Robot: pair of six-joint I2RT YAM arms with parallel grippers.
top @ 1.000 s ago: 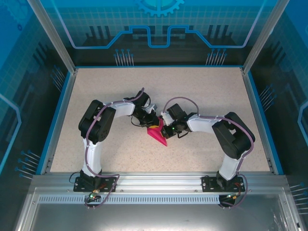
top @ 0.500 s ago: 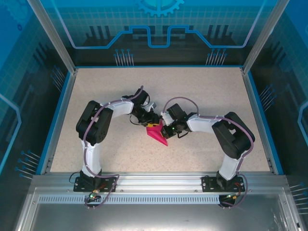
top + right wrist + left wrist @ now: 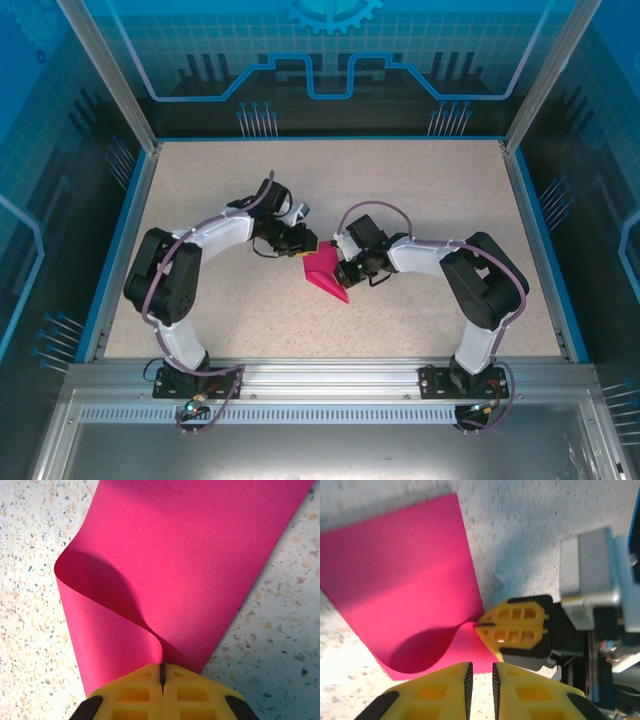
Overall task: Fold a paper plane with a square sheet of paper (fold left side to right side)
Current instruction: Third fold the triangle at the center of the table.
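Looking down from the overhead camera, working left to right.

My left arm bends out wide to the left. Its left gripper (image 3: 304, 240) sits low over the speckled table (image 3: 420, 190), just off the far-left corner of the paper. On my left wrist camera the two yellow fingers (image 3: 435, 690) stand a narrow slit apart with nothing between them. The paper's curled near edge lies just ahead of their tips. I can't tell whether they touch it.

The magenta-pink sheet of paper (image 3: 325, 278) lies mid-table between my two grippers. From overhead it reads as a folded wedge with its point aimed toward the near right. The left wrist view shows the sheet (image 3: 405, 570) plain and unmarked, one flap lifted into a soft loop that casts a dark shadow underneath.

The right gripper (image 3: 341, 268) comes in from the right and meets the paper's right edge. On my right wrist camera the fingers (image 3: 130, 695) are pressed together at the seam (image 3: 162, 669), pinching the paper where the loop rises. The rest of the sheet (image 3: 200, 555) runs flat across the table beyond. The left wrist camera catches the same pinch from the other side, with a yellow right-hand fingertip (image 3: 512, 630) on the paper's edge.

Against a second ago, my left arm's elbow has swung well out to the left and its gripper has drawn back off the paper's far edge. The right arm and the paper have stayed where they were.
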